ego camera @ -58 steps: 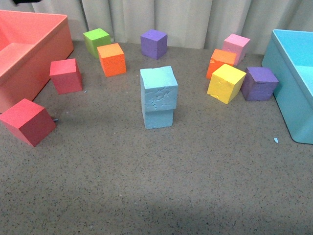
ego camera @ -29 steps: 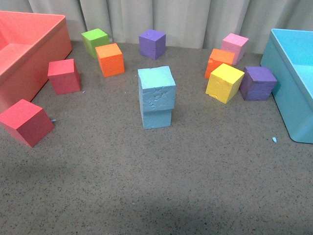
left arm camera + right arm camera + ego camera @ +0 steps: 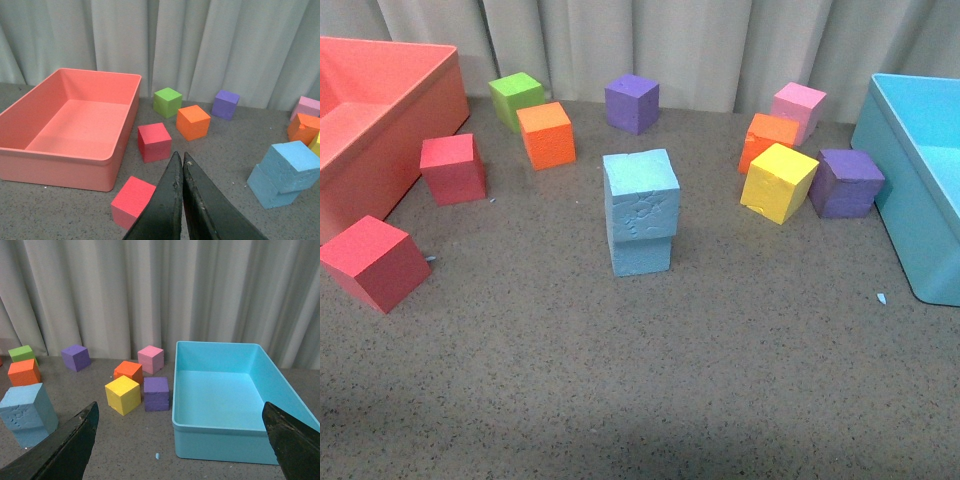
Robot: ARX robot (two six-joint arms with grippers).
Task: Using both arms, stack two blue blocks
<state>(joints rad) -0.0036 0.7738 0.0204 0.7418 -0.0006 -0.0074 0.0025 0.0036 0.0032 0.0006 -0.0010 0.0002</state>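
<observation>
Left gripper [image 3: 181, 161]: fingers pressed together, holding nothing, raised above the worktop [image 3: 650, 380].
Right gripper [image 3: 180, 415]: fingers spread wide, empty, raised.
Blue blocks: cracked block [image 3: 641, 195] stacked on smooth block [image 3: 641, 254], mid-worktop.

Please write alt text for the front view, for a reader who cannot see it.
Two light blue blocks stand stacked at the centre of a speckled grey table, the upper one cracked and slightly twisted. Loose coloured cubes lie behind them, between a coral bin and a turquoise bin; no arm shows.
</observation>
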